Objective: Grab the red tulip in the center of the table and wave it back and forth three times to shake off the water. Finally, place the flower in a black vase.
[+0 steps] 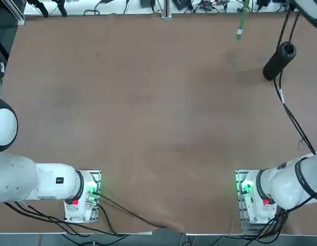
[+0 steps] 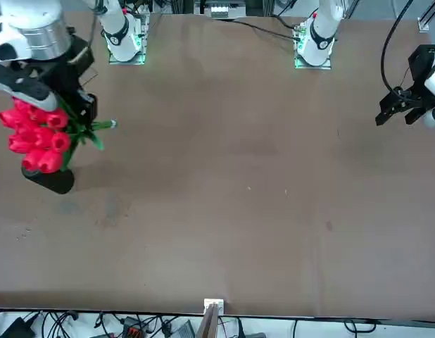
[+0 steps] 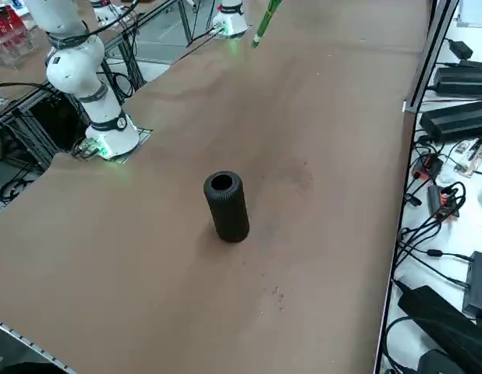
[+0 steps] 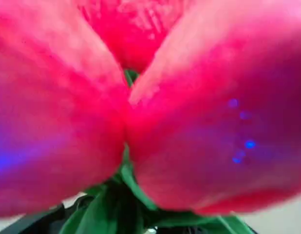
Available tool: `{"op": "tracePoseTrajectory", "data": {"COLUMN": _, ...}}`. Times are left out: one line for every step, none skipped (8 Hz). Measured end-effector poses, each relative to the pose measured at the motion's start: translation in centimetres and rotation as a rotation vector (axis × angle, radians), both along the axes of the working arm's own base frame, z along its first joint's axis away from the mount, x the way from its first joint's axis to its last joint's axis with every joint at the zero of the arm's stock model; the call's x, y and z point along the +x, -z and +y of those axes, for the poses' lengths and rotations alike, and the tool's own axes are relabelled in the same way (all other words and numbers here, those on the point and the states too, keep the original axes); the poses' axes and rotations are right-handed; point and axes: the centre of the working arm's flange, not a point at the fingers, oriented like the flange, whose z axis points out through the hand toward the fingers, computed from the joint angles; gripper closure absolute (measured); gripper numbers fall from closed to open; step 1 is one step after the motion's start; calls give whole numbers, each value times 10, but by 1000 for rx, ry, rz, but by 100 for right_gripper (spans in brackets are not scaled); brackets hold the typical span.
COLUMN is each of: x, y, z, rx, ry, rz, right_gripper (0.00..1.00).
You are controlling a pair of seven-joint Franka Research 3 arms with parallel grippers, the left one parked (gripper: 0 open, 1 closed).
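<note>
My right gripper (image 2: 79, 113) is shut on the red tulip (image 2: 36, 138), which it holds in the air at the table's far right corner. The red buds point away from the arm's base, and the green stem's end (image 2: 113, 124) sticks out past the fingers. In the wrist view the buds (image 4: 141, 97) fill the picture and hide the fingers. Only the stem end (image 1: 242, 23) (image 3: 264, 22) shows in the top and right side views. The black vase (image 1: 279, 60) (image 3: 225, 204) stands upright on the brown table (image 1: 148, 128), just under the buds and partly hidden by them (image 2: 54, 182).
The two arm bases (image 1: 253, 197) (image 1: 81, 195) sit at the table's near edge. A black cable (image 1: 292, 115) runs from the right arm over the table's right side. Power bricks and cables (image 3: 459, 117) lie off the table beyond its far edge.
</note>
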Motion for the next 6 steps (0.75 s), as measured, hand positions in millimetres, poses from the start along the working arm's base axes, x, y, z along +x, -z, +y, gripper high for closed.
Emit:
{"op": "tracePoseTrajectory", "data": {"x": 9, "y": -7, "z": -57, "rx": -32, "ry": -20, "rz": 11, "right_gripper": 74}}
{"op": "tracePoseTrajectory", "data": {"x": 17, "y": -13, "z": -132, "rx": -53, "ry": -52, "rz": 18, "right_gripper": 74}}
{"op": "tracePoseTrajectory", "data": {"x": 20, "y": -16, "z": -205, "rx": -46, "ry": -85, "rz": 7, "right_gripper": 74}}
{"op": "tracePoseTrajectory", "data": {"x": 19, "y": -14, "z": -266, "rx": -32, "ry": -111, "rz": -12, "right_gripper": 74}}
{"op": "tracePoseTrajectory", "data": {"x": 16, "y": -10, "z": -309, "rx": -32, "ry": -128, "rz": -23, "right_gripper": 74}}
{"op": "tracePoseTrajectory", "data": {"x": 14, "y": -5, "z": -337, "rx": -37, "ry": -135, "rz": -22, "right_gripper": 74}}
